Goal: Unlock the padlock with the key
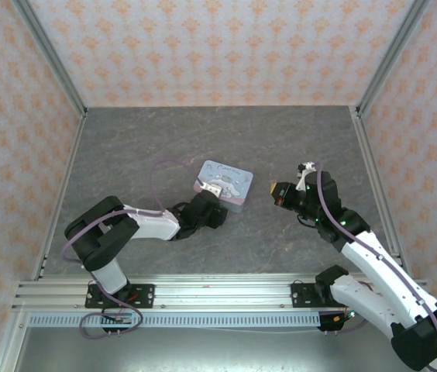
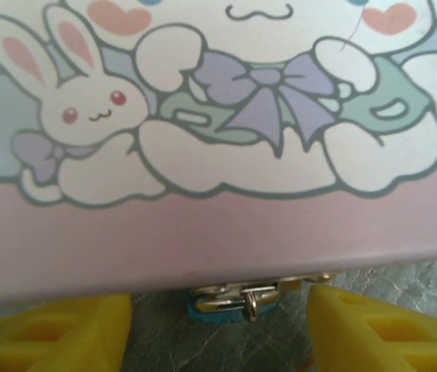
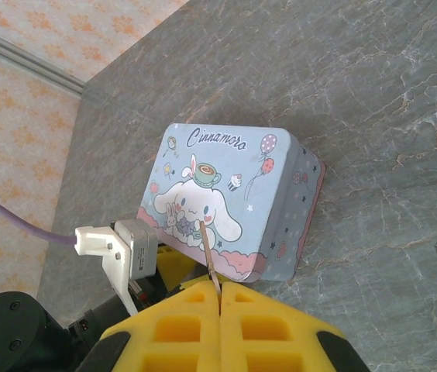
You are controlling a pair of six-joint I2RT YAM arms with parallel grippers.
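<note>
While left pincer (image 2: 218,332) gapes near the padlock (image 2: 209,308), right pincer (image 3: 220,293) seemingly pinches the key (image 3: 208,254).

1. We take this for a robotics lab test cell, not a home: a grey stone-look tabletop (image 1: 226,139) is boxed in on three sides by wall panels (image 1: 218,46) papered in a pale orange floral print.
2. Bare aluminium posts (image 1: 54,58) frame the corners.
3. A left arm (image 1: 153,225) and a right arm (image 1: 373,260) stand bolted to a slotted metal rail (image 1: 218,293) at the near edge, and a purple cable (image 3: 17,215) runs loose.
</note>
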